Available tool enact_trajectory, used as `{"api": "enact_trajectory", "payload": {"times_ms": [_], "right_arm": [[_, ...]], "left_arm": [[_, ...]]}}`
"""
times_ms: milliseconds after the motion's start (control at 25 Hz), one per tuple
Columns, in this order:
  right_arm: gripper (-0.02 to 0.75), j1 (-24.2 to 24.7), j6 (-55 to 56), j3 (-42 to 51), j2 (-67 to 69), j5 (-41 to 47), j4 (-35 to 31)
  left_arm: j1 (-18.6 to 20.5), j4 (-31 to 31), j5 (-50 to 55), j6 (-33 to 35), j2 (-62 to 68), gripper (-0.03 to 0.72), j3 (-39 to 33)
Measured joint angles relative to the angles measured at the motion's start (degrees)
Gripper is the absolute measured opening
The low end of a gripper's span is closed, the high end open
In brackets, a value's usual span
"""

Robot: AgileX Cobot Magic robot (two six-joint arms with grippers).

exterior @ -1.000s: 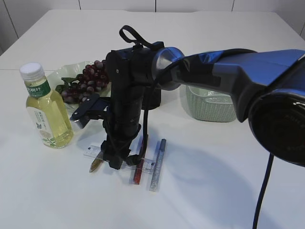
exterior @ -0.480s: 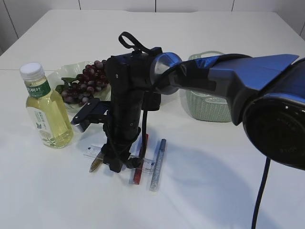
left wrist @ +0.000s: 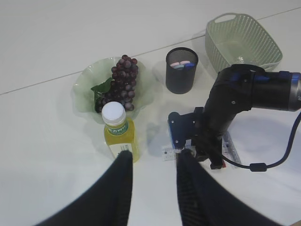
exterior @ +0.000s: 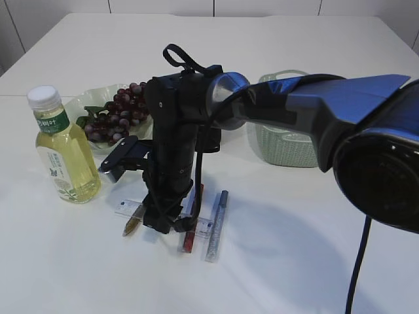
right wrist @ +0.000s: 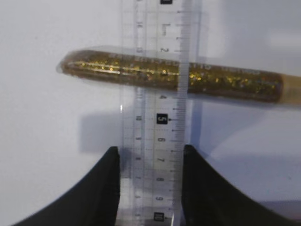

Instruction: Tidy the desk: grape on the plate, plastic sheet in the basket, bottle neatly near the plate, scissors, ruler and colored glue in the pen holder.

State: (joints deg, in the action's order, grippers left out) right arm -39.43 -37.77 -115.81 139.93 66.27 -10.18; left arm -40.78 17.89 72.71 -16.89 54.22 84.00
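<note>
My right gripper [exterior: 162, 226] [right wrist: 150, 151] points straight down at the table, its fingers pressed against both long edges of the clear ruler [right wrist: 155, 108] [exterior: 124, 208]. The ruler lies flat across a gold glitter glue [right wrist: 225, 84] [exterior: 131, 226], with red glue [exterior: 189, 241] and silver glue [exterior: 216, 230] beside it. The grapes [exterior: 121, 108] [left wrist: 121, 82] rest on the green plate [exterior: 80, 101], and the bottle [exterior: 62, 154] [left wrist: 118, 134] stands upright next to it. My left gripper [left wrist: 154, 154] hovers high, open and empty. Scissors and plastic sheet are not discernible.
The black pen holder [left wrist: 182, 70] stands behind the right arm with pink and blue tops showing in it. A pale green basket [exterior: 288, 140] [left wrist: 244, 40] sits to the right of it. The right arm's wrist camera bracket [exterior: 121, 157] sticks out toward the bottle.
The right gripper's jaws have narrowed from wide open onto the ruler's edges, and the arm has settled slightly lower. The left gripper has not moved.
</note>
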Motion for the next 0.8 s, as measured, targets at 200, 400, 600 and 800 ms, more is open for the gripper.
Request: {"api": "enact_trajectory", "payload": {"times_ms": [200, 400, 600, 800], "right_arm": [[0.297, 0.0, 0.0, -0.5, 0.1, 0.5, 0.0], [0.296, 0.0, 0.2, -3.6, 0.8, 2.6, 0.0], [0.296, 0.0, 1.0, -7.2, 0.8, 3.2, -0.2], [0.296, 0.0, 2.2, -8.5, 0.8, 3.5, -0.1]], "left_arm": [[0.0, 0.0, 0.0, 0.0, 0.0, 0.239, 0.0], [0.0, 0.0, 0.0, 0.0, 0.0, 0.239, 0.0], [0.0, 0.0, 0.0, 0.0, 0.0, 0.239, 0.0], [0.0, 0.0, 0.0, 0.0, 0.0, 0.239, 0.0]]}}
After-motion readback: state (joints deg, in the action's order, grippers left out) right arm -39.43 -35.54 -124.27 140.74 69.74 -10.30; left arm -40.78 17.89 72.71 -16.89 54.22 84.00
